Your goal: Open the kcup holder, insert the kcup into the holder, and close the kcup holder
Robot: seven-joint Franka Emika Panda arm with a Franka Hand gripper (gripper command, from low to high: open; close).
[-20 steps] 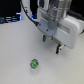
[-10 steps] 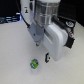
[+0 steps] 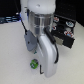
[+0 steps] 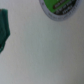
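The arm hides the gripper, so I cannot tell its state; the kcup (image 3: 34, 63) lies beside it, kcup holder (image 3: 65, 31) well apart

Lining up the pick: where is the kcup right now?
In the exterior view the kcup lies on the white table, low and left of centre, just left of the arm's lowered end; the kcup holder sits far right.
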